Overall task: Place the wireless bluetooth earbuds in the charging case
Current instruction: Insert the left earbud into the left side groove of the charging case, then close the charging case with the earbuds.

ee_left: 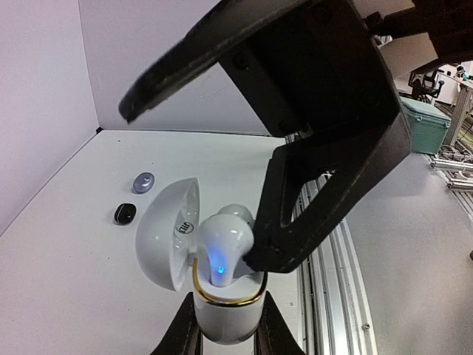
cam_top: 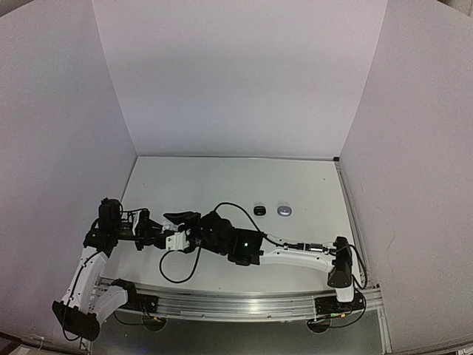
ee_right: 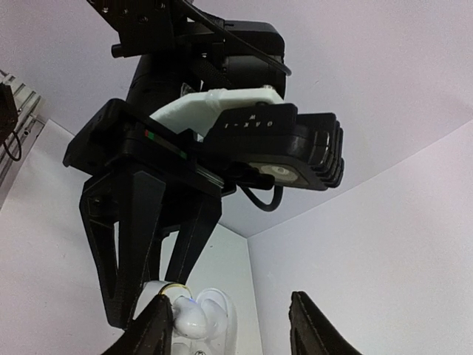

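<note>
My left gripper [ee_left: 225, 327] is shut on the base of a white charging case [ee_left: 225, 314] with a gold rim, held upright with its lid [ee_left: 164, 231] swung open to the left. A white earbud [ee_left: 222, 248] with a blue light stands in the case, and a second white earbud [ee_left: 238, 214] sits behind it. My right gripper [ee_left: 198, 181] is open above the case, and its lower fingertip [ee_left: 270, 255] touches the lit earbud's side. In the right wrist view the right gripper [ee_right: 233, 329] stands wide, with the earbud [ee_right: 188, 319] against its left finger. From above, both grippers [cam_top: 177, 238] [cam_top: 191, 224] meet at the table's near left.
A small black pebble-like case [cam_top: 259, 211] and a silvery grey one [cam_top: 284, 211] lie side by side on the white table [cam_top: 222, 181], right of the grippers. White walls enclose three sides. A metal rail [cam_top: 236, 303] runs along the near edge.
</note>
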{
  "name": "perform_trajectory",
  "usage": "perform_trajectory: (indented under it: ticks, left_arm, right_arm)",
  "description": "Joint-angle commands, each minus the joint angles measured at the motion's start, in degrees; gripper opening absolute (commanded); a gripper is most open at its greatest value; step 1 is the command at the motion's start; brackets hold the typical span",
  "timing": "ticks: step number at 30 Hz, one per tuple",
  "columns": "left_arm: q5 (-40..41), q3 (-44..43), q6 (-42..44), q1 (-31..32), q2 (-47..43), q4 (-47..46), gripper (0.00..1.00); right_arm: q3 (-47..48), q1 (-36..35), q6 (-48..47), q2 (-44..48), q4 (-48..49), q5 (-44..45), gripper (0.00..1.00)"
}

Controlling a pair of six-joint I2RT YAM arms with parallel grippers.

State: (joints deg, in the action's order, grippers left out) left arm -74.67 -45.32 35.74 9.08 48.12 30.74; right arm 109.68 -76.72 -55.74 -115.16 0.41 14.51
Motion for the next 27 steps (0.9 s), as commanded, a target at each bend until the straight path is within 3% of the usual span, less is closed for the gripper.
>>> perform_trajectory:
  ticks: [1, 9, 14, 18, 23, 27]
  left_arm:
    - [-2.0, -1.6, 0.5, 0.1, -0.3, -1.2, 0.00]
    - [-0.8, -1.2, -1.0, 0.2, -0.3, -2.4, 0.00]
    - [2.1, -0.6, 0.0, 0.2, -0.6, -3.0, 0.00]
    - [4.0, -1.3, 10.7, 0.1, -0.8, 3.1, 0.00]
    - [7.0, -2.9, 23.1, 0.2, -1.3, 10.4, 0.00]
    - [8.6, -3.2, 25.3, 0.2, -1.8, 10.1, 0.00]
  right_arm:
    - [2.6, -0.2, 3.8, 1.2, -7.0, -4.2, 0.53]
    - [6.5, 0.2, 10.1, 2.1, -8.7, -7.8, 0.59]
    - [12.9, 4.3, 30.5, 3.6, -9.8, -13.3, 0.66]
    - [17.3, 9.9, 49.5, 2.0, -16.3, -11.0, 0.65]
    - [24.8, 10.9, 58.8, -5.1, -29.6, -7.2, 0.61]
    - [24.8, 10.9, 62.1, -7.7, -32.0, -10.1, 0.58]
